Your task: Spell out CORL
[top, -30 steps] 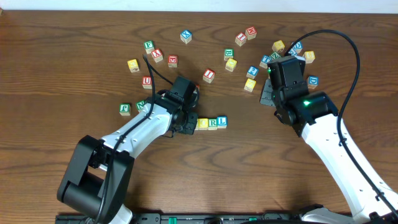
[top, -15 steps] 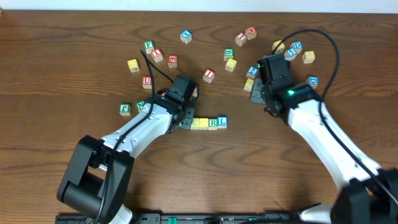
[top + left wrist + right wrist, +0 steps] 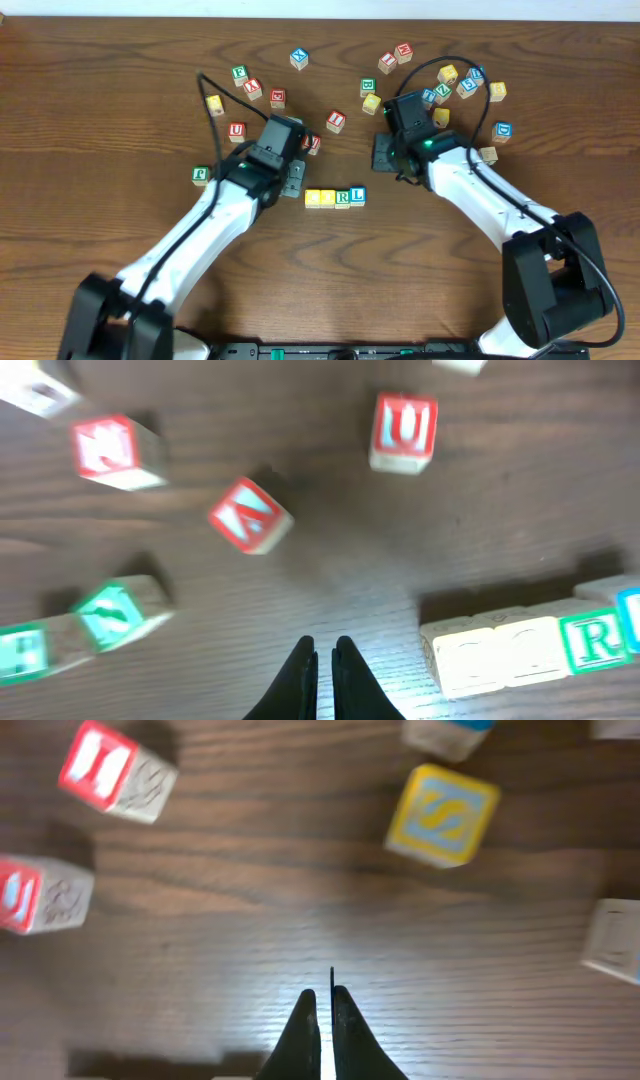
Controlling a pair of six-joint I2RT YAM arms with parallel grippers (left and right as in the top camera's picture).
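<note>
- At the far left of the wooden surface (image 3: 120,90) I see a green-lettered cube (image 3: 201,175) sitting beside another, near my left arm.
- A red U cube (image 3: 404,430) and a tilted red-lettered cube (image 3: 250,513) lie ahead of the left wrist camera, apart from each other.
- The left end effector (image 3: 325,647) is narrow. Its fingers are almost together with nothing between them, and it hangs over bare wood just left of the spelled row without touching it.
- The row lies near the middle of the surface, in front of both arms. It starts with two yellow-faced cubes (image 3: 320,198) side by side; I cannot read their letters.
- Next in line is the R cube (image 3: 343,197), green letter on white, touching the second yellow one.
- The L cube (image 3: 357,195), blue letter, closes the row at its right end.
- The right end effector (image 3: 322,997) is pinched to a slit and grips nothing. It is over open wood, well apart from the row.
- Ahead of it sit a yellow cube with a yellow S (image 3: 442,813) and two red-lettered cubes (image 3: 115,770) off to its left.
- More loose cubes (image 3: 470,82) are scattered at the upper right.
</note>
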